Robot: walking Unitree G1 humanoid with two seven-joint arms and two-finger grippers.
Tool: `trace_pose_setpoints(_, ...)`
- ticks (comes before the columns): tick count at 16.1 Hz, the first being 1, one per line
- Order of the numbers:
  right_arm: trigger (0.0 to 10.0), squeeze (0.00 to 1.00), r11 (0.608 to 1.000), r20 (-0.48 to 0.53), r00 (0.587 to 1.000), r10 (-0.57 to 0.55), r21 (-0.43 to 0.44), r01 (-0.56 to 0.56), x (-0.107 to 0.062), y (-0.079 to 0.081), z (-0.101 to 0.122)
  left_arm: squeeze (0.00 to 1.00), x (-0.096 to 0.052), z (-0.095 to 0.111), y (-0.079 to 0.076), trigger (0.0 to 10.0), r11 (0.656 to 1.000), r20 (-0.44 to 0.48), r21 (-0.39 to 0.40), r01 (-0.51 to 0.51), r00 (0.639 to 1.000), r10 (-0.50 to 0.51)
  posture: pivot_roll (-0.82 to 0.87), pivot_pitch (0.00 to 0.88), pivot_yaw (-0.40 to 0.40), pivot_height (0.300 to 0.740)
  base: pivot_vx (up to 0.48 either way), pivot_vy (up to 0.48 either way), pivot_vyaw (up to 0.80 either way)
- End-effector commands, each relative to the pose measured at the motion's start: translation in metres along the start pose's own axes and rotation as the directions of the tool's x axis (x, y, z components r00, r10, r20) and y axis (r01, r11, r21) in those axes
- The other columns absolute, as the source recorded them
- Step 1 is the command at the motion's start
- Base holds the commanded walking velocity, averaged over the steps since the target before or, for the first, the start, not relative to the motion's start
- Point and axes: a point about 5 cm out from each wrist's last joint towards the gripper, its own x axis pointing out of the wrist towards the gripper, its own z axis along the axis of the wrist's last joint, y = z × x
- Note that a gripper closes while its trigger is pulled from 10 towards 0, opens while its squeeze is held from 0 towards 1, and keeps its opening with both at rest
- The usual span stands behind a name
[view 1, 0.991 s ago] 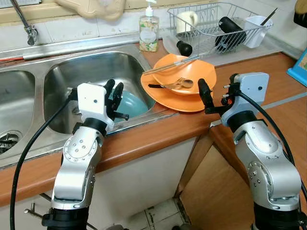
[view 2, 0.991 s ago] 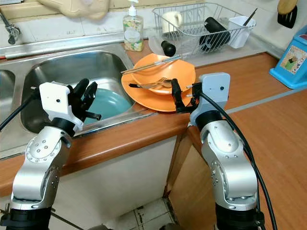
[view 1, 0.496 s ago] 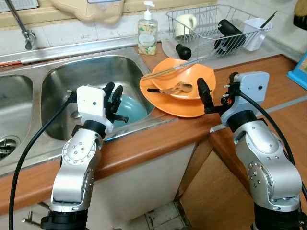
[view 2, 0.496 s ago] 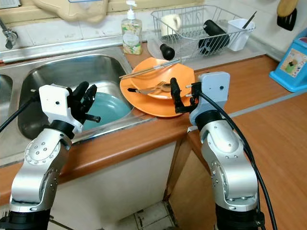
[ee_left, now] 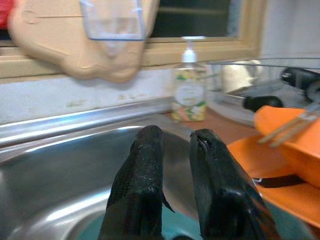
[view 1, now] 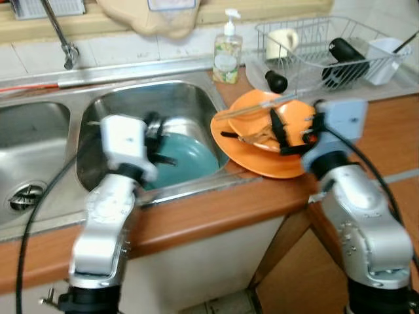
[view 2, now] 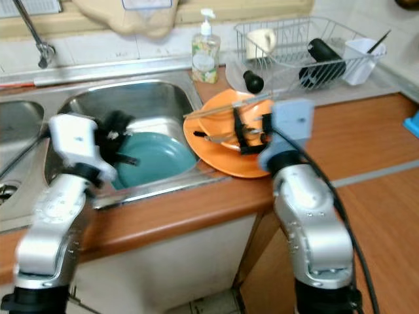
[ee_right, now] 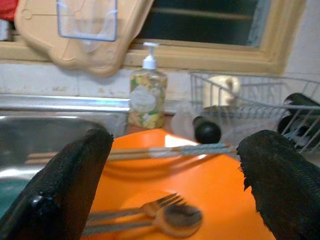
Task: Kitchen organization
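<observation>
Fingers (ee_right: pixel 75 175) of the right gripper (ee_right: pixel 175 185) stood wide apart over the orange plates (view 1: pixel 262 154) on the counter's edge; the left gripper (ee_left: pixel 172 190), fingers nearly together, hung over the teal plate (view 2: pixel 154 157) in the sink (view 1: pixel 190 98).

Lifting the fork and spoon (ee_right: pixel 160 215) first would likely steady things, since chopsticks (ee_right: pixel 165 150) bridged the bowl (view 1: pixel 301 111) and the stack overhung the sink rim; the drying rack (view 2: pixel 294 46) crowded the far side.

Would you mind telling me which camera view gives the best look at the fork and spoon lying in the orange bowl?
The right wrist view: the fork and spoon lie close between the open right gripper fingers, on the orange bowl. Both eye views show them small and blurred, partly behind that gripper. The left wrist view catches the bowl's edge, not the cutlery clearly.
</observation>
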Motion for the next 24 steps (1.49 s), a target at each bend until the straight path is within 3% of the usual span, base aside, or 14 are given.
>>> trace_pose_setpoints(1,10.0,1.00,1.000,0.016,1.000,0.016,-0.003,-0.016,0.001,0.004,0.003,0.00,0.000,0.003,0.005,10.0,1.000,0.007,0.009,-0.016,1.000,0.016,-0.08,0.000,0.021,0.740,0.285,0.000,0.00)
trace_pose_setpoints(10,10.0,1.00,1.000,0.013,0.999,0.029,-0.006,-0.029,-0.001,0.005,0.002,0.00,-0.003,0.002,0.005,10.0,1.000,0.000,0.004,-0.018,1.000,0.018,-0.08,0.000,0.019,0.740,0.281,0.000,0.00)
trace_pose_setpoints(17,10.0,1.00,0.999,0.025,0.999,0.044,-0.007,-0.043,0.002,0.005,0.005,0.00,-0.002,0.000,0.005,10.0,1.000,-0.011,0.029,-0.012,1.000,0.013,-0.08,0.000,0.015,0.740,0.000,0.000,0.00)
trace_pose_setpoints(19,10.0,1.00,0.998,0.026,0.998,0.053,-0.037,-0.052,0.005,0.002,0.007,0.00,-0.001,0.000,0.006,10.0,0.999,-0.013,0.031,-0.010,1.000,0.010,-0.08,0.000,0.015,0.740,0.000,0.000,0.00)
trace_pose_setpoints(23,10.0,1.00,0.952,-0.055,0.987,0.152,-0.262,-0.161,0.020,-0.010,0.009,0.00,-0.001,0.000,0.010,10.0,0.997,-0.029,0.058,0.055,0.998,-0.053,-0.08,0.000,0.018,0.740,0.000,0.000,0.00)
trace_pose_setpoints(24,10.0,0.74,0.927,-0.073,0.980,0.183,-0.320,-0.197,0.028,-0.016,0.012,0.00,-0.001,0.001,0.011,10.0,0.992,-0.037,0.070,0.103,0.994,-0.101,-0.07,0.000,0.015,0.740,0.000,0.000,0.00)
